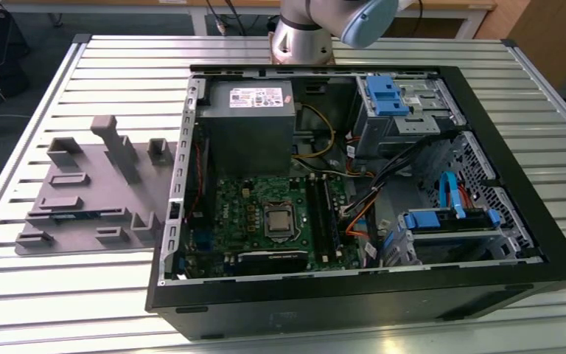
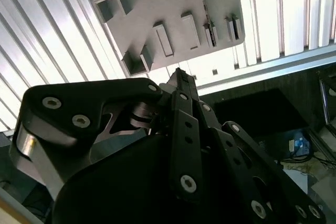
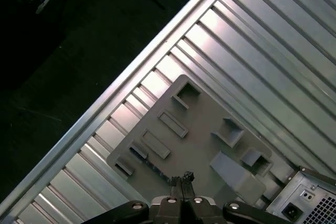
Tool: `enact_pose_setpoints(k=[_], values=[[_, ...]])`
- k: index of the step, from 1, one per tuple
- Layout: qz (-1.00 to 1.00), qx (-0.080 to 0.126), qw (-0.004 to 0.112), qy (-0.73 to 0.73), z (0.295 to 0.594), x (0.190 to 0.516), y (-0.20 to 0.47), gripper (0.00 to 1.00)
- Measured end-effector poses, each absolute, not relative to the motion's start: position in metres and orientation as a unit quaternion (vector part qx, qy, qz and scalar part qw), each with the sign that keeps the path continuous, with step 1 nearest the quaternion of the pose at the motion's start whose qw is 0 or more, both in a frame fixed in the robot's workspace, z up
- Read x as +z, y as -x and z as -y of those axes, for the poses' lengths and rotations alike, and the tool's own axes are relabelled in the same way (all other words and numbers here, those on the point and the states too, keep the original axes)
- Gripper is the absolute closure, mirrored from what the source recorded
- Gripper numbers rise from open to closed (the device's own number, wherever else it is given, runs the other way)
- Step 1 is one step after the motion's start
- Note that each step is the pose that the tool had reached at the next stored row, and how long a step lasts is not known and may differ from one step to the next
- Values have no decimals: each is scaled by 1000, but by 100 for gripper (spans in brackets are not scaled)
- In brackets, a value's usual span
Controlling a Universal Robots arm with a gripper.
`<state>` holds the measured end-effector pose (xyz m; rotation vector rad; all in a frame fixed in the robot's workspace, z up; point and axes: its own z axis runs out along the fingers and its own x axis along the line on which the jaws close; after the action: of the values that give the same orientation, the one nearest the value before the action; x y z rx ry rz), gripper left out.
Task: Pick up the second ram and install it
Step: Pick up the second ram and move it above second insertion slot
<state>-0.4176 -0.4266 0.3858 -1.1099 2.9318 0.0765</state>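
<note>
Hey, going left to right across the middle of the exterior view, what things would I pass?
Gray tray → motherboard → bundle of cables → drive cage with blue handle.

The table is silver metal, ribbed in long parallel slats. On it lies a plain matte gray tray. The computer case is black outside and bare gray steel inside. It holds a green motherboard, a gray power supply with a white label, bright blue plastic clips, and yellow, orange and black wires. In the second wrist view the tool is black, dotted with silver screw heads.
</note>
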Motion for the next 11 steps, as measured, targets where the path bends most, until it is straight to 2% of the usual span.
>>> enact_pose_setpoints(k=[11], values=[[-925,24,2,380,427,386,418,89]])
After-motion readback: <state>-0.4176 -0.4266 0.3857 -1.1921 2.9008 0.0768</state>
